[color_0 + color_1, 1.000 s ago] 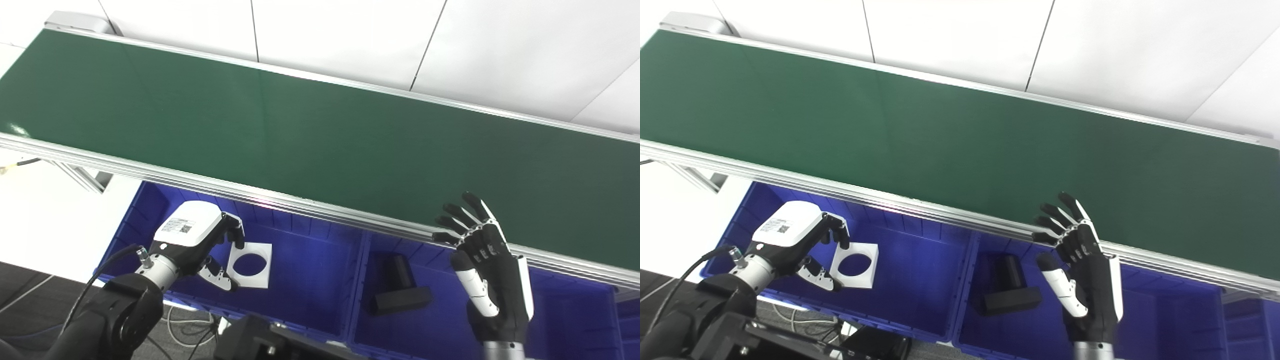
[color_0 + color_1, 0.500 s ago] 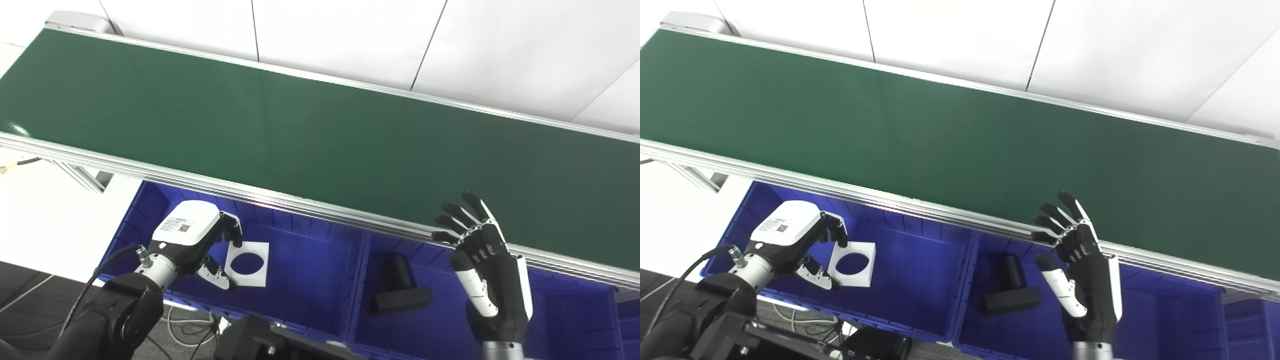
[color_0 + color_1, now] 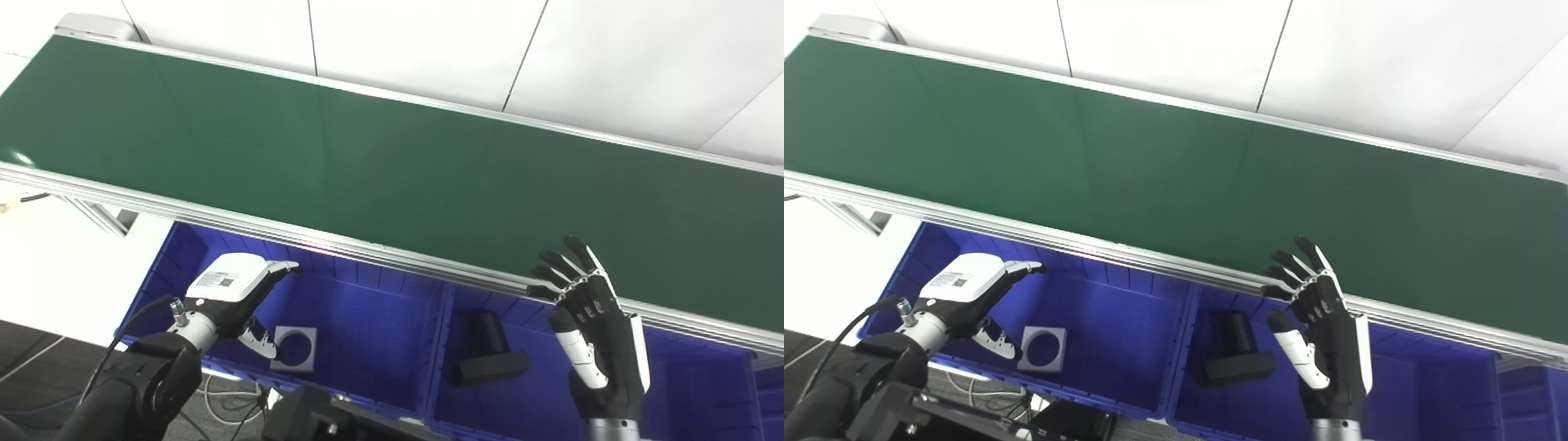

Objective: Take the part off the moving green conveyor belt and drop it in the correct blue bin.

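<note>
while both hands spread empty, left bin [image 3: 380, 318] holds white part [image 3: 294, 348], middle bin [image 3: 545, 392] black part [image 3: 490, 356].

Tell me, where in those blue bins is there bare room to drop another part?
Left bin: bare floor right of the white square plate. Middle bin: crowded at its left by black parts; bare floor between them and the right hand.

The left hand [image 3: 236, 291] has a white back with a small printed label, black-tipped white fingers [image 3: 278, 269], a shiny metal wrist and a black cable; the right hand [image 3: 597, 346] is black with white strips
</note>
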